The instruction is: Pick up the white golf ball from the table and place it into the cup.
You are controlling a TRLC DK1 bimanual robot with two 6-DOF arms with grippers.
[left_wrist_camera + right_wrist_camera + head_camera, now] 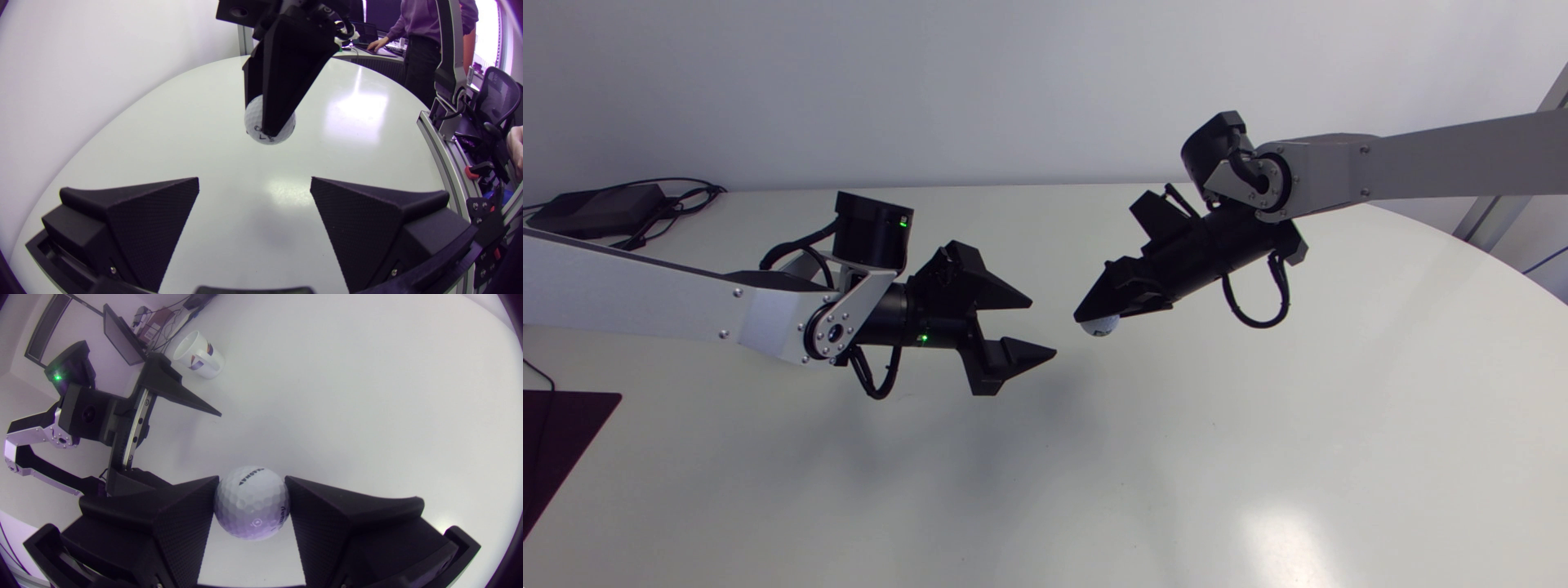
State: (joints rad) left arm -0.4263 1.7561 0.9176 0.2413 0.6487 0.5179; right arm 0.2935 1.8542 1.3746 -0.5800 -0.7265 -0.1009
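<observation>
1. The right gripper was clamped on the ball, one finger pressed to each side, a clean pinch right at the tips.
2. That ball was up off the surface, held in the air near the middle. The right arm came in from the right edge, and its gripper angled down towards the left.
3. The left gripper hung with its fingers wide apart and nothing between them. It pointed at the ball, near it but not touching.
4. From the left wrist view, the ball sat ahead of those spread fingers. It peeked out on both sides of the right gripper's near finger, with dark print on its lower face.
5. The cup, white with a coloured mark, was on the surface beyond the left gripper, well apart from the ball. Only the right wrist view caught it, and I could not tell whether it stood upright.
6. Over at the surface's far left corner, a black box lay with cables looped beside it, well away from both grippers.
</observation>
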